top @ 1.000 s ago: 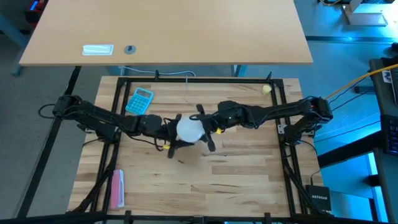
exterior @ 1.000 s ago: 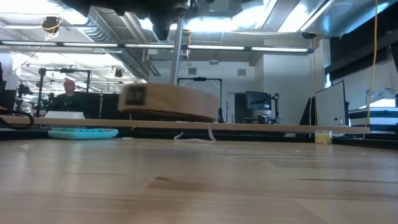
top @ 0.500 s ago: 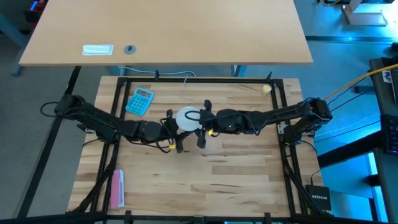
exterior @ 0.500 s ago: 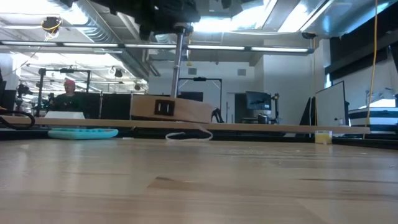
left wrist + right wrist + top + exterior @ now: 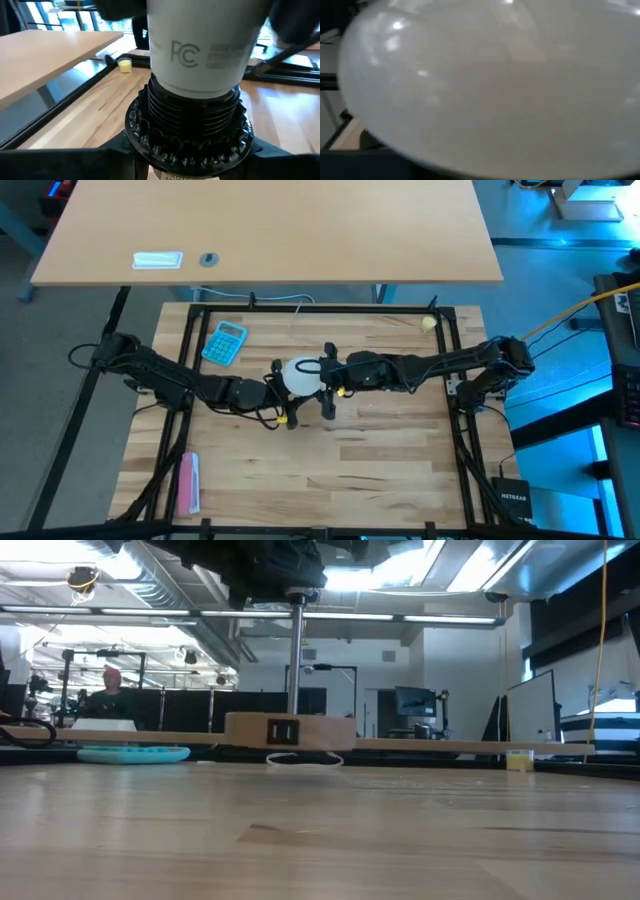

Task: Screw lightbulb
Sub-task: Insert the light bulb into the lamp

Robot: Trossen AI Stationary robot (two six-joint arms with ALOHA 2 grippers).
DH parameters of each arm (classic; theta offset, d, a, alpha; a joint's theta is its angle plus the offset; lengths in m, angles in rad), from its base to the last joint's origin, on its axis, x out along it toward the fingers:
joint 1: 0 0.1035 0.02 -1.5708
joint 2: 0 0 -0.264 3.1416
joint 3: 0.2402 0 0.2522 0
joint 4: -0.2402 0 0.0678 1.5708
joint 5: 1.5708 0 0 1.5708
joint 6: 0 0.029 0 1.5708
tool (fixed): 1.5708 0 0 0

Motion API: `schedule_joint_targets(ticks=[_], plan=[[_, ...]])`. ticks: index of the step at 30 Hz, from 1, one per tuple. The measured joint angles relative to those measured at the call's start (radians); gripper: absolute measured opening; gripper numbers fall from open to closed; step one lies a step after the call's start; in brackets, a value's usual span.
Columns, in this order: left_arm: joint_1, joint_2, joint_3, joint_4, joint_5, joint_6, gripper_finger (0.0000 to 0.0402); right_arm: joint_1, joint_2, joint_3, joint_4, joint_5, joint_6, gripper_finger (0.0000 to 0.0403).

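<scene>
The white lightbulb (image 5: 299, 374) stands upright with its screw base in the black ribbed socket (image 5: 192, 125). The socket sits on a thin metal post (image 5: 296, 660) above the round wooden disc (image 5: 290, 729), which hangs level above the table. My left gripper (image 5: 285, 392) comes in from the left and is shut on the socket below the bulb's printed cone (image 5: 200, 55). My right gripper (image 5: 328, 380) comes in from the right, its fingers on either side of the bulb's dome (image 5: 485, 85), which fills its wrist view. My left gripper pinches the socket's toothed collar (image 5: 150, 145) between its two fingers, level, from the table's left side. The socket stands upright on its post. My right gripper is opening its two fingers around the bulb's dome (image 5: 312, 375), level, from the table's right side; the dome hides the touching points.
A teal calculator (image 5: 224, 342) lies at the far left, a small yellowish ball (image 5: 428, 323) at the far right corner, and a pink object (image 5: 189, 482) at the near left. A white cable (image 5: 300, 320) runs from the far edge. Black frame rails border the table.
Both grippers have moved slightly toward the far edge and down with the lamp. The wooden disc, lifted and tilted a second ago, has come down level, still above the table, and turned about. My right gripper has turned around the bulb.
</scene>
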Motion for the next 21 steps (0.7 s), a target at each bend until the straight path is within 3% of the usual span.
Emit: schedule_joint_targets(ticks=[5, 8, 10, 15, 21], plan=[[-0.001, -0.002, 0.006, -0.017, 0.013, -0.003, 0.0149, -0.001, -0.05, -0.002, -0.061, -0.093, -0.011, 0.0324], [0.0, 0.0, 0.005, -0.029, 0.004, 0.002, 0.0149, 0.001, -0.103, 0.0, -0.122, -0.103, -0.016, 0.038], [0.001, 0.0, 0.005, -0.029, -0.003, 0.004, 0.0149, 0.001, -0.132, 0.0, -0.191, -0.114, -0.027, 0.039], [0.001, 0.0, 0.003, -0.026, 0.019, 0.017, 0.0149, 0.002, -0.191, 0.0, -0.341, -0.121, -0.048, 0.0365], [0.005, 0.0, -0.097, 0.16, 0.018, 0.019, 0.0149, 0.003, -0.251, -0.102, -0.309, -0.096, -0.049, 0.0343]])
